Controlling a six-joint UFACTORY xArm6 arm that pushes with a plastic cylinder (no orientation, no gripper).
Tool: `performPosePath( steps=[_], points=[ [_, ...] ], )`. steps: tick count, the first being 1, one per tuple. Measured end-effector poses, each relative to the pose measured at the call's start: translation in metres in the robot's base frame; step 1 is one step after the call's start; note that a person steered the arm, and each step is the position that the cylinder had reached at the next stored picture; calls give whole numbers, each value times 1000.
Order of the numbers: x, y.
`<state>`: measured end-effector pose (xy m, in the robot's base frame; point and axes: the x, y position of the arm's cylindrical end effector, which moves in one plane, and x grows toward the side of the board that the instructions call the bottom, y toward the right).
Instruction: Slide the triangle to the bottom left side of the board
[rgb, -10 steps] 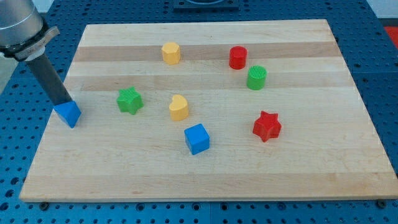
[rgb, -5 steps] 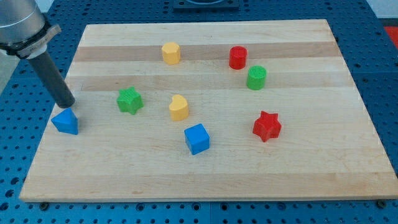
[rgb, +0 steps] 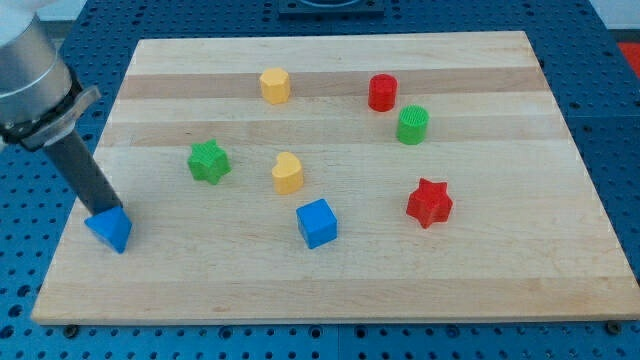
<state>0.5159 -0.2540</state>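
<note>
The blue triangle (rgb: 108, 229) lies close to the left edge of the wooden worktop (rgb: 330, 290), in its lower-left part, with some bare board left between it and the bottom edge. My tip (rgb: 107, 211) rests against the triangle's upper edge, on the side away from the bottom of the view; the rod leans up and to the view's left from there. There is no claw on this arm, so nothing opens or closes: the rod end only presses.

The triangle looks like a small, rigid, light block that should slide readily on the smooth wood. Being wedge-shaped, it will likely swivel if pushed off-centre, so I judge the best contact to be the middle of a flat face rather than a corner.

Right of the triangle, well apart, sits the blue cube (rgb: 317, 222). Beyond the triangle towards the view's top are the green star (rgb: 208, 161) and the yellow heart (rgb: 287, 173), with the red star (rgb: 429, 202) far right. Farthest from the triangle are the red star, the red cylinder (rgb: 382, 92) and the green cylinder (rgb: 412, 124).
</note>
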Motion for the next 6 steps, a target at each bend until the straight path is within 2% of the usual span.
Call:
performPosePath(
  steps=[1, 5, 6],
  points=[
    [15, 0],
    [32, 2],
    [50, 2]
  ],
)
